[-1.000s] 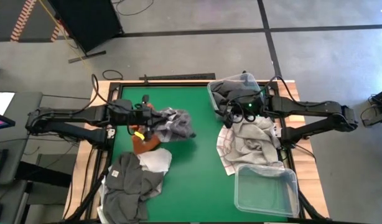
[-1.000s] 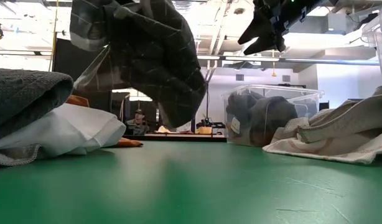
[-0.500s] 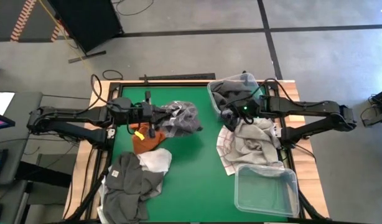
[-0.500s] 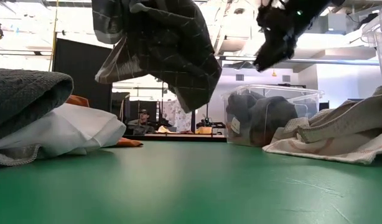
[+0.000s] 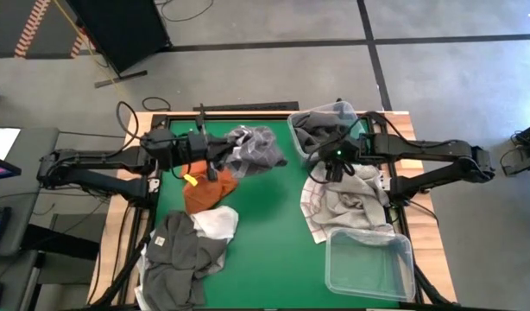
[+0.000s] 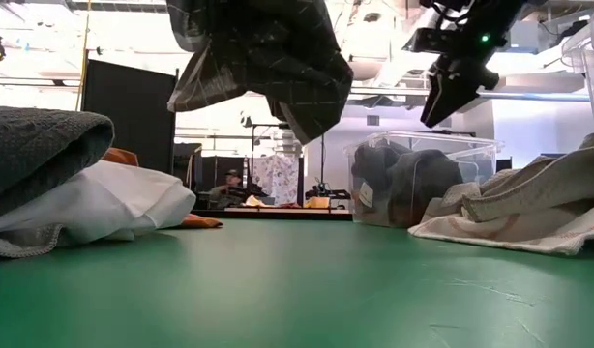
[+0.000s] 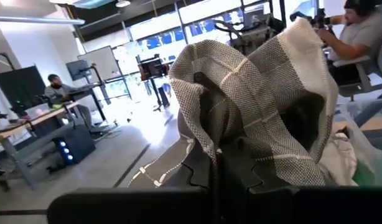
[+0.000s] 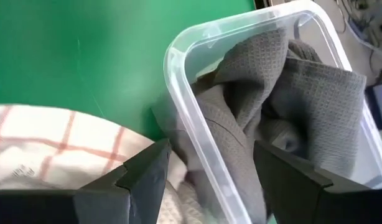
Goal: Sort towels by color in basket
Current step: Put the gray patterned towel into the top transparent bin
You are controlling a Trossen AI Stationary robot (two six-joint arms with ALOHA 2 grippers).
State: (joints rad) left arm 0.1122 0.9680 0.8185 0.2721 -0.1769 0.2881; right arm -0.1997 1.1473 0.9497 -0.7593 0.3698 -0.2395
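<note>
A crumpled grey plaid towel [image 5: 252, 151] with thin pale grid lines hangs in the air above the far part of the green table mat [image 5: 265, 233], pinched in the closed fingers of the left gripper [image 5: 215, 157]. Taking that towel as the landmark, a rust orange towel [image 5: 209, 192] lies on the mat just nearer the front edge, and beyond it sit a plain white towel [image 5: 217, 223] and a heap of dark grey towels [image 5: 180, 255] at the mat's front left corner. To the towel's right stands a clear plastic bin [image 5: 330, 125] holding dark grey waffle-weave cloth [image 8: 284, 106]. The right gripper [image 5: 332, 164] hovers at that bin's near rim with its fingers spread apart and empty, above a white towel with thin reddish grid lines [image 5: 347, 203]. Farther right and forward sits a second clear plastic bin [image 5: 369, 263].
</note>
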